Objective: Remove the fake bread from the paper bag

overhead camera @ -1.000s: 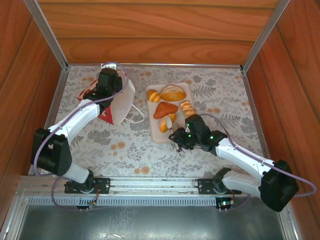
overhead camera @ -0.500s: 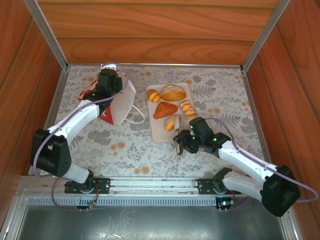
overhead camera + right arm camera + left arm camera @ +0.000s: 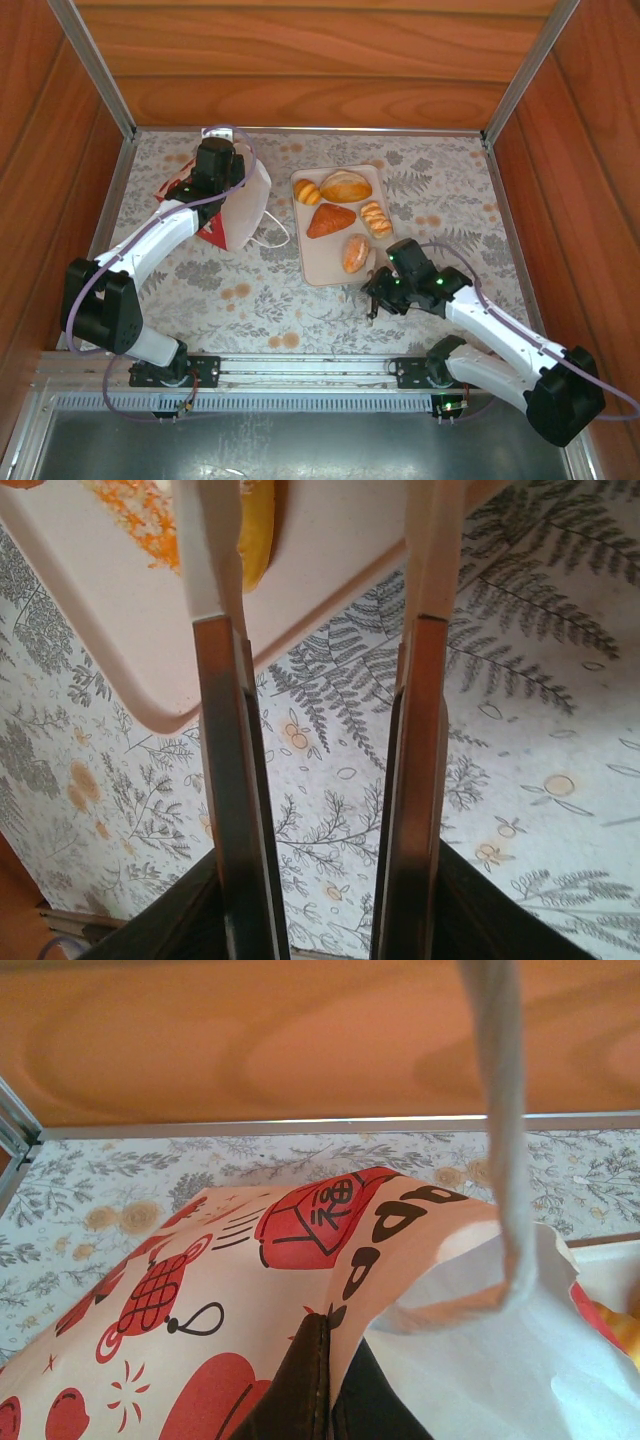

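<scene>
Fifth toy bread, golden oval roll [image 3: 355,253], newly on beige tray [image 3: 318,265]; right fingers [image 3: 215,680] released, left fingers [image 3: 300,1390] clenched on red-white paper bag [image 3: 248,200].

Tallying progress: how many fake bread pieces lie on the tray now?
5 on the tray: small croissant at the far-left corner, round bun beside it, triangular pastry mid-tray, ridged roll at the right edge, oval roll nearest. More may hide inside the paper bag.

Before me the bench [image 3: 430,180] wears a pale cloth printed with grey ferns and orange flowers, a flat beige tray [image 3: 318,263] lies near its middle, and reddish wooden walls [image 3: 320,60] edged with metal rails [image 3: 300,130] close it in.
</scene>
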Controlling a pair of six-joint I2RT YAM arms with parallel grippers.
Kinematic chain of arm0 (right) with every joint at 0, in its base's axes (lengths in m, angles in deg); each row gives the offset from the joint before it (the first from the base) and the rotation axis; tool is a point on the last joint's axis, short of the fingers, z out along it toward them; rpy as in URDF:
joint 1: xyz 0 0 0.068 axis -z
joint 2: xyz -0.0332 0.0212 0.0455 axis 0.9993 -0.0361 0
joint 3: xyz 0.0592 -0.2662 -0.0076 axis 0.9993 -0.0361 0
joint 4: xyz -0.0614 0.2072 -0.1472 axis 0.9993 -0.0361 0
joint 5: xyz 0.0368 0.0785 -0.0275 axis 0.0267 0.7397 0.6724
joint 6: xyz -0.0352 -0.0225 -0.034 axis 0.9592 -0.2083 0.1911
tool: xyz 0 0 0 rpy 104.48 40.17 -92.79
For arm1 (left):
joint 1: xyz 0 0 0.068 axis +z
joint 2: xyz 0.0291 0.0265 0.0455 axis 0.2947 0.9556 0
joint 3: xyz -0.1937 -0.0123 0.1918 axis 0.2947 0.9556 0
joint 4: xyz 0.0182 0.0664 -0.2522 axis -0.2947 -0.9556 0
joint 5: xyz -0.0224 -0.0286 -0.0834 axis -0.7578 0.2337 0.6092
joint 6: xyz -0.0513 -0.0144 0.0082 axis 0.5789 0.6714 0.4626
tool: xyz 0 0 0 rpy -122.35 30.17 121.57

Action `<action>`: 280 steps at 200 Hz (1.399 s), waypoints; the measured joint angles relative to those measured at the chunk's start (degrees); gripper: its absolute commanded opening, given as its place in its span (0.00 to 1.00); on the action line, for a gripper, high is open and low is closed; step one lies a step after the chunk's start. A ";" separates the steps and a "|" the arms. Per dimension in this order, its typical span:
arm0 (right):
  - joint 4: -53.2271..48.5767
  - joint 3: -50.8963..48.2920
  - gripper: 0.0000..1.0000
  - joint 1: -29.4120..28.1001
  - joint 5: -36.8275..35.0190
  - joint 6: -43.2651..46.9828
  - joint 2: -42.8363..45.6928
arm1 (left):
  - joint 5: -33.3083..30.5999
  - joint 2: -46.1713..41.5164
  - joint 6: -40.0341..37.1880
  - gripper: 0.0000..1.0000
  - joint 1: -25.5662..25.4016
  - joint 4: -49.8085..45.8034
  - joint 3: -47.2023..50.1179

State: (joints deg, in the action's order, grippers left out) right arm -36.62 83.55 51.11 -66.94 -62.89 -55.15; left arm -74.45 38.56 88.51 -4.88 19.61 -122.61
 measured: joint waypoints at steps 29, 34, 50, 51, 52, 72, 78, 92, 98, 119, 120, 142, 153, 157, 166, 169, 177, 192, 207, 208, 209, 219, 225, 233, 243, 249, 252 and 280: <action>-4.52 2.75 0.37 0.55 -0.81 0.55 2.91 | 0.11 0.00 0.00 0.00 0.00 0.00 0.00; -5.44 3.48 0.35 0.59 -1.07 0.66 3.15 | 0.11 0.00 0.00 0.00 0.00 0.00 0.00; -8.46 6.62 0.33 0.66 -1.81 1.57 3.74 | 0.31 0.00 -0.02 0.00 0.00 0.00 0.00; -8.61 6.78 0.33 0.68 -1.84 1.53 3.76 | 0.31 0.00 -0.02 0.00 0.00 0.00 0.00; -8.81 7.10 0.33 0.74 -1.90 1.57 3.80 | 0.33 0.00 -0.02 0.00 0.00 0.00 0.00; -11.85 11.23 0.31 0.85 -2.16 2.71 4.04 | 0.46 -0.11 -0.02 0.00 0.00 -0.02 0.00; -12.37 12.15 0.31 0.85 -2.12 3.04 4.04 | 0.48 -0.15 -0.02 0.00 0.00 -0.02 0.00; -13.35 13.88 0.34 0.85 -1.97 3.76 4.00 | 0.48 -0.31 0.00 0.00 0.00 -0.02 0.00; -13.60 14.25 0.38 0.85 -1.84 3.96 3.93 | 0.48 -0.35 -0.02 0.00 0.00 -0.02 0.00; -14.47 14.53 0.47 0.85 -1.31 4.79 2.93 | 0.50 -0.39 0.00 0.00 0.00 -0.02 0.00; -14.56 14.53 0.48 0.85 -1.27 4.85 2.80 | 0.50 -0.39 0.00 0.00 0.00 -0.02 0.00; -14.78 14.53 0.56 0.85 -0.37 5.57 0.63 | 0.52 -0.39 0.00 0.00 0.00 -0.02 0.00; -14.71 14.53 0.58 0.85 -0.04 6.01 -0.37 | 0.55 -0.39 0.00 0.00 0.00 -0.02 0.00; -14.69 14.53 0.58 0.85 0.04 6.08 -0.81 | 0.55 -0.39 0.00 0.00 0.00 -0.02 0.00; -14.67 14.53 0.58 0.85 0.13 6.49 -1.49 | 0.57 -0.39 0.00 0.00 0.00 -0.02 0.00; -14.64 14.56 0.58 0.85 0.15 6.58 -1.75 | 0.57 -0.39 0.00 0.00 0.00 -0.02 0.00; -14.69 14.62 0.58 0.85 0.24 6.97 -2.45 | 0.57 -0.39 0.00 0.00 0.00 -0.02 0.00; -15.04 15.30 0.58 0.87 0.55 7.85 -3.87 | 0.57 -0.39 0.00 0.00 0.00 -0.02 0.00; -15.08 16.35 0.58 0.90 1.05 8.81 -5.31 | 0.57 -0.39 0.00 0.00 0.00 -0.02 0.00; -15.10 16.41 0.58 0.90 1.05 8.87 -5.40 | 0.57 -0.39 0.00 0.00 0.00 -0.02 0.00; -15.08 16.46 0.59 0.90 1.07 8.92 -5.46 | 0.57 -0.39 0.00 0.00 0.00 -0.02 0.00; -15.04 17.11 0.59 0.98 1.33 9.53 -6.36 | 0.57 -0.39 0.00 0.00 0.00 -0.02 0.00; -15.02 17.46 0.59 1.22 1.53 9.99 -6.91 | 0.57 -0.39 0.00 0.00 0.00 -0.02 0.00; -14.97 17.81 0.60 1.49 1.70 10.54 -7.50 | 0.59 -0.39 0.02 0.00 0.00 -0.02 0.00; -14.93 18.08 0.60 2.12 2.16 11.26 -8.37 | 0.59 -0.39 0.02 0.00 0.00 -0.02 0.00; -14.93 18.18 0.60 2.43 2.40 11.67 -8.79 | 0.61 -0.39 0.02 0.00 0.00 -0.02 0.00; -14.93 18.23 0.60 2.54 2.51 11.89 -9.05 | 0.63 -0.39 0.02 0.00 0.00 -0.02 0.00; -14.95 18.86 0.60 3.54 3.74 13.97 -11.91 | 0.76 -0.39 0.02 0.00 0.00 -0.02 0.00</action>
State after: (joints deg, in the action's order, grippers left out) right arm -51.57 102.42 54.66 -63.21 -48.92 -67.06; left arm -73.69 38.17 88.53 -4.88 19.58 -122.61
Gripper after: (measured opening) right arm 0.600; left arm 0.062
